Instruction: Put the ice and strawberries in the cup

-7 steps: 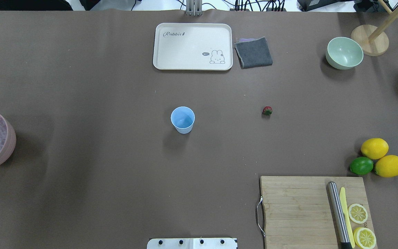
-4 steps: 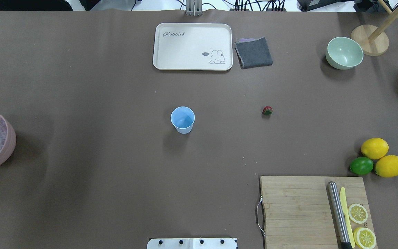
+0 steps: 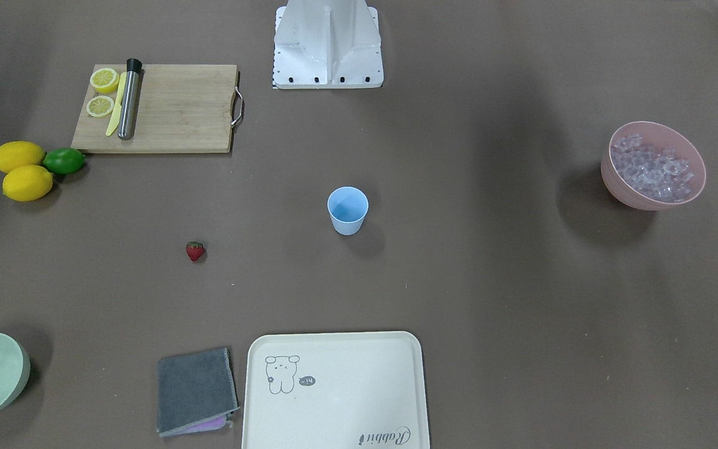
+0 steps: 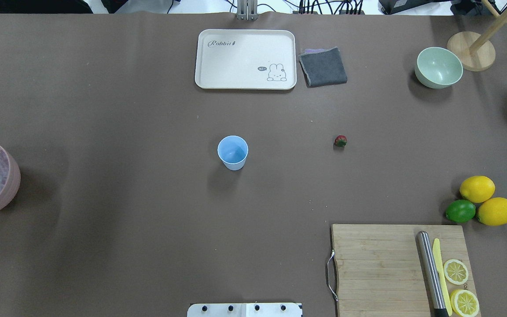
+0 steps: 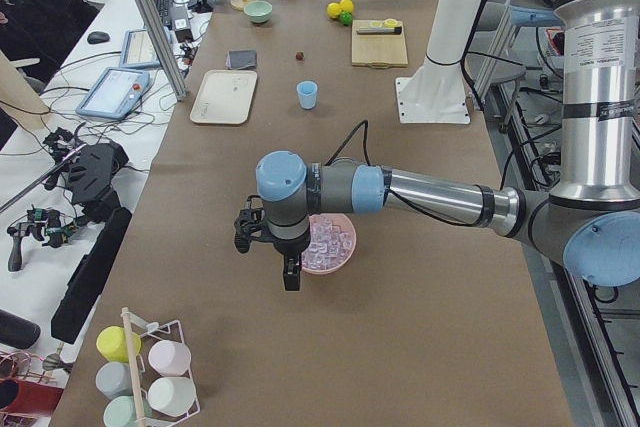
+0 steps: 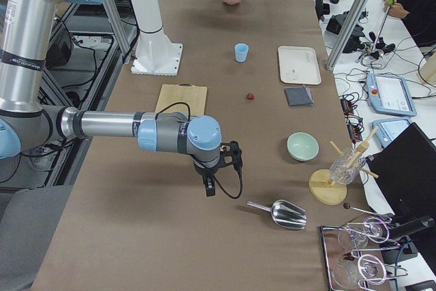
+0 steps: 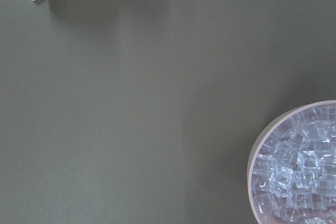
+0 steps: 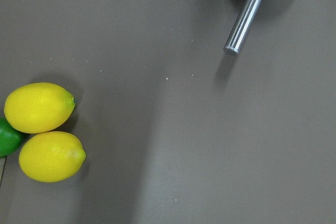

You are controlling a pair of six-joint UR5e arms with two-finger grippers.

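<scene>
The left claw (image 5: pixel 291 280) hangs pointing down just beside a pink bowl (image 3: pixel 622 194) heaped with ice (image 3: pixel 652 168). The right claw (image 6: pixel 210 187) hangs over bare tabletop (image 4: pixel 126 220), with two lemons (image 8: pixel 39 107) to one side and a metal scoop (image 6: pixel 286 213) to the other; I cannot tell whether either claw is wide or narrow. Well apart from both claws, between them, the light blue cup (image 4: pixel 233 152) stands upright, and the strawberry (image 4: pixel 340 141) lies on the right claw's side of it, not touching it.
</scene>
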